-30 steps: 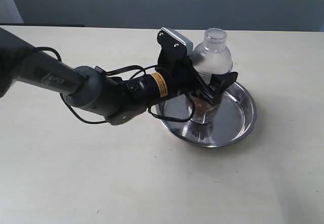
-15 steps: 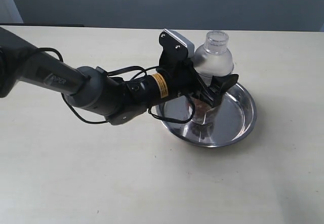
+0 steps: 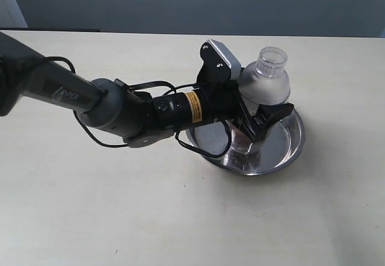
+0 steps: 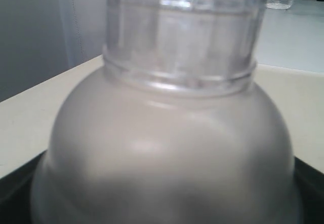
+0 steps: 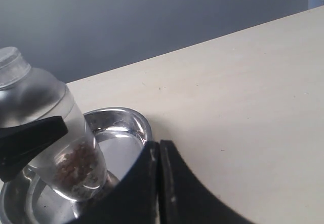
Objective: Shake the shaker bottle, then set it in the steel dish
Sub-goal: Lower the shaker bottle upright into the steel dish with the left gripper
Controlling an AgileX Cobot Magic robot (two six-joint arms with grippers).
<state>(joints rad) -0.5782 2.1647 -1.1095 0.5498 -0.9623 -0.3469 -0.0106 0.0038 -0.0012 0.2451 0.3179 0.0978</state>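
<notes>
Since a moment ago the shaker bottle [image 3: 265, 85] has swung to the right and tipped more that way. The left claw [image 3: 269, 108] grips it round the middle, jaws spread wide by its fat body. Its bottom hangs low inside the steel dish [image 3: 292, 147]; I cannot tell if it touches. The right claw [image 5: 159, 150] waits nearby, pinched closed. I think the shake is nearly done and the putting-down comes next.

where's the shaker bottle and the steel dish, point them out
shaker bottle [image 3: 264, 88], exterior view, on its frosted dome
steel dish [image 3: 287, 141], exterior view, on the bare inner wall near its right rim
</notes>
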